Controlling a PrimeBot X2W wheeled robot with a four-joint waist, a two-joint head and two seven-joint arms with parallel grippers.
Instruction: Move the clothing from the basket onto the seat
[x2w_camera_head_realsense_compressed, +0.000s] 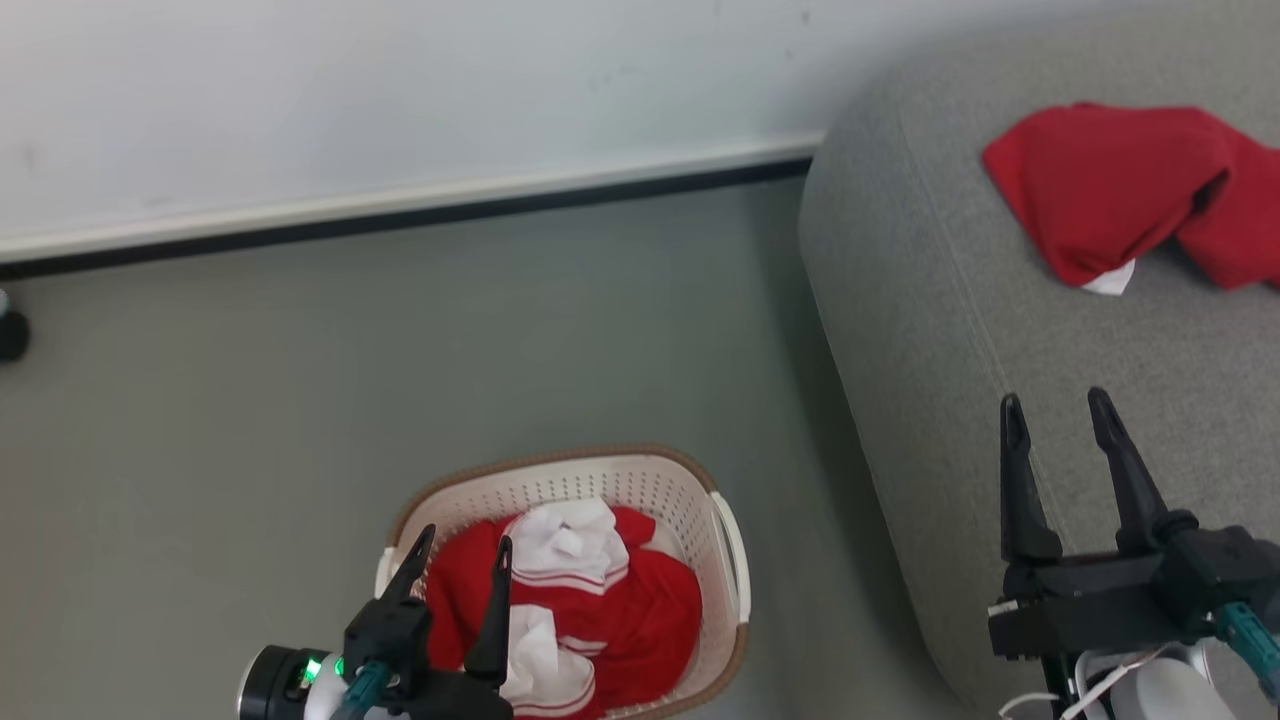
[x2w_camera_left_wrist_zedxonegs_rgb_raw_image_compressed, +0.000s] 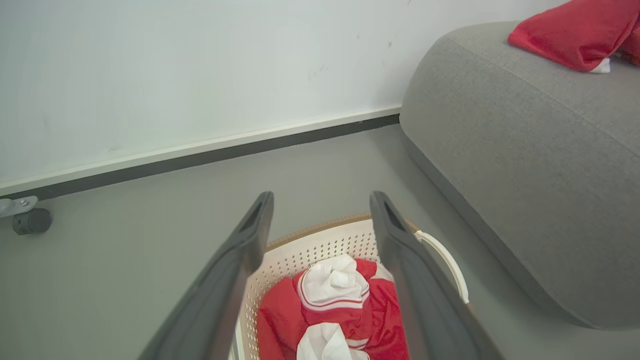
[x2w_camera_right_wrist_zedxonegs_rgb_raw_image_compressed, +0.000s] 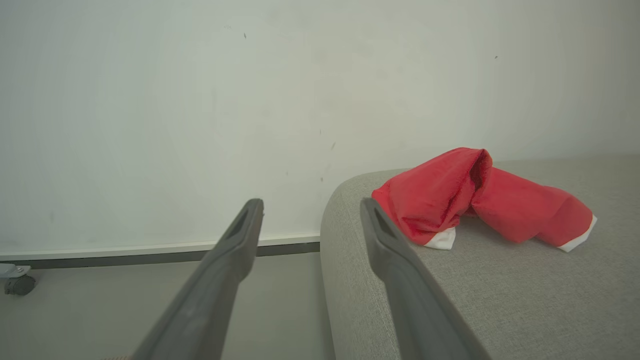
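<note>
The cream basket (x2w_camera_head_realsense_compressed: 655, 490) with a brown rim stands on the floor at the bottom centre, holding red clothing (x2w_camera_head_realsense_compressed: 640, 620) with white striped panels. My left gripper (x2w_camera_head_realsense_compressed: 465, 545) hovers open over the basket's left side, nothing between its fingers. In the left wrist view the basket (x2w_camera_left_wrist_zedxonegs_rgb_raw_image_compressed: 310, 250) and its clothing (x2w_camera_left_wrist_zedxonegs_rgb_raw_image_compressed: 335, 300) lie between and below the fingers. The grey seat (x2w_camera_head_realsense_compressed: 1000, 330) fills the right, with one red garment (x2w_camera_head_realsense_compressed: 1120, 185) lying on it. My right gripper (x2w_camera_head_realsense_compressed: 1058, 412) stands open and empty above the seat's near edge. The right wrist view shows the seat (x2w_camera_right_wrist_zedxonegs_rgb_raw_image_compressed: 500, 300) and garment (x2w_camera_right_wrist_zedxonegs_rgb_raw_image_compressed: 450, 195).
A pale wall with a white and dark skirting strip (x2w_camera_head_realsense_compressed: 400, 210) runs along the back. A small dark caster (x2w_camera_head_realsense_compressed: 12, 335) sits at the far left by the wall. Grey floor (x2w_camera_head_realsense_compressed: 250, 400) stretches between basket, wall and seat.
</note>
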